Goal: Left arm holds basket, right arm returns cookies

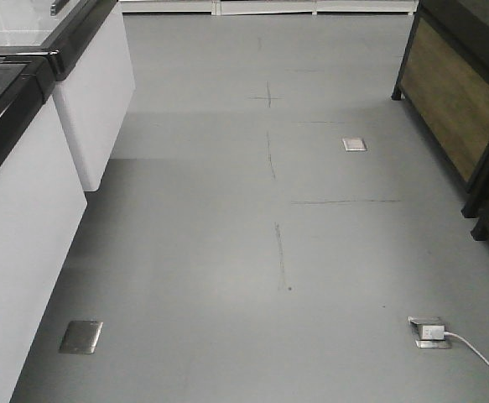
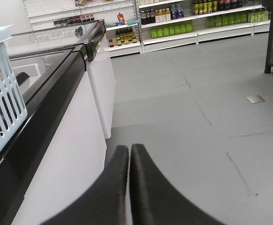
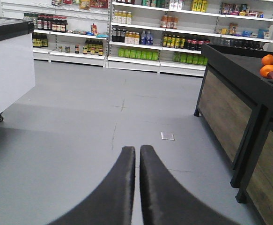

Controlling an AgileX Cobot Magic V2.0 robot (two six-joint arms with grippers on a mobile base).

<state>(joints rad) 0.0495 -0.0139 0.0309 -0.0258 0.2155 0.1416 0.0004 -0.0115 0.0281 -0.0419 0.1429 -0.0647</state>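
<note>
The light blue basket [image 2: 0, 89] with slotted sides rests on the black-rimmed freezer [image 2: 52, 89] at the left edge of the left wrist view, only partly in frame. My left gripper [image 2: 129, 150] hangs over the grey floor to the right of the freezer, shut with nothing between its black fingers. In the right wrist view my right gripper [image 3: 137, 151] is also shut and empty, pointing down the aisle. The cookies are out of view. Neither arm shows in the front view.
White freezer cabinets [image 1: 26, 210] line the left side. A dark wood-panelled stand [image 3: 230, 108] carrying oranges [image 3: 269, 65] stands at the right. Stocked shelves [image 3: 145, 37] fill the far wall. Floor plates [image 1: 81, 336] and a socket with a white cable [image 1: 430, 332] lie on the floor.
</note>
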